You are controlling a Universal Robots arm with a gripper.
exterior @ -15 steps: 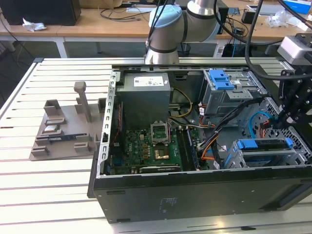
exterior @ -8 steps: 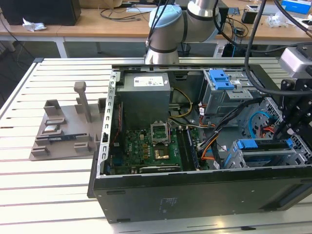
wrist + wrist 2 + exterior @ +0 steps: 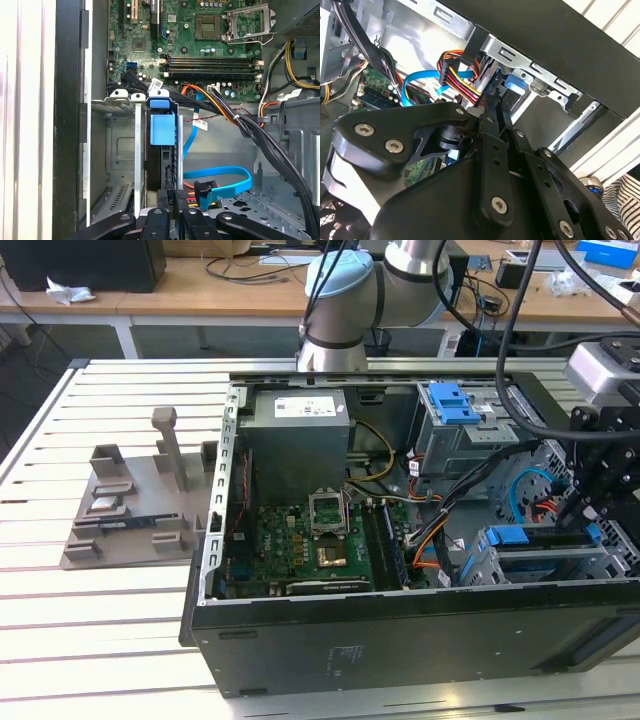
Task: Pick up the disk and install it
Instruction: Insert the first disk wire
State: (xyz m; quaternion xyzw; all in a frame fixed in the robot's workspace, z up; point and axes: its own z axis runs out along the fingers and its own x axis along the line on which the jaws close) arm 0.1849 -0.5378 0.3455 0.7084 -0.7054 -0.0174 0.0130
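Note:
The disk [image 3: 161,160] stands on edge in a slot of the silver drive cage [image 3: 122,150], and its blue carrier tab [image 3: 162,127] faces the motherboard. In the exterior view the disk [image 3: 535,540] sits low in the cage at the case's right end. My gripper [image 3: 499,105] hangs right over the disk's end away from the tab, fingers [image 3: 492,145] drawn together with hardly a gap and something thin between them. Their tips point straight down. In the exterior view the gripper [image 3: 575,510] reaches down into the case from the right.
The open computer case [image 3: 400,625] lies on a slatted white table [image 3: 120,640]. Blue data cables [image 3: 220,175] and orange-black power leads [image 3: 457,75] crowd the space beside the cage. A grey power supply [image 3: 300,440], the motherboard [image 3: 200,45] and a grey fixture [image 3: 130,500] are also here.

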